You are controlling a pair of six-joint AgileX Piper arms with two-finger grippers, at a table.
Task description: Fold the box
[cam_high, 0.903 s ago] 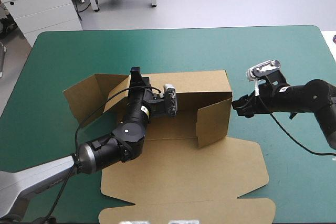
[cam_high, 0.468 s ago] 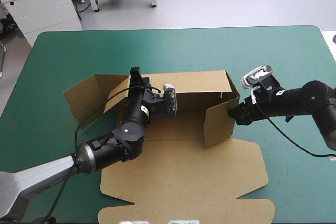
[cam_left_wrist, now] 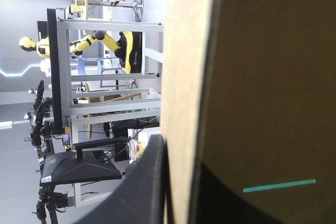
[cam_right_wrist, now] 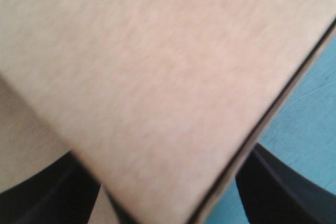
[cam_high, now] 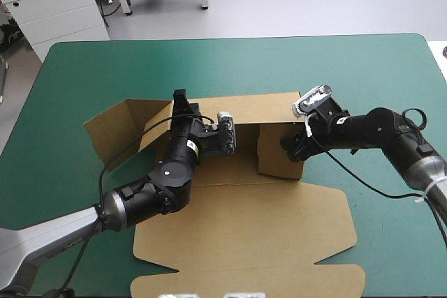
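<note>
Ok, status. The cut-sheet brown cardboard box (cam_high: 244, 232) sits centre frame in the high view, on the teal-green table cover (cam_high: 105, 68). It is partly formed. Its back wall (cam_high: 269, 108) stands upright across the middle of the frame. The broad lid panel (cam_high: 279, 242) lies flat toward the lower edge. The left end flap (cam_high: 112, 130) is splayed outward at centre left, half raised. The right end flap (cam_high: 274, 150) stands upright, swung inward and roughly parallel to the back wall.

My left gripper (cam_high: 180, 101) comes up from the lower left and sits on the back wall's top edge, left of centre. From the left wrist view, the board edge runs straight between my black fingers (cam_left_wrist: 144, 187), one on each face, so it is pinching the wall.

My right gripper (cam_high: 292, 149) comes in from the right edge and is at the outer face of the right end flap. From the right wrist view, its fingers (cam_right_wrist: 286, 187) are spread wide and brown board fills the space ahead of and between them. That view is too blurred to confirm exact contact.
</note>
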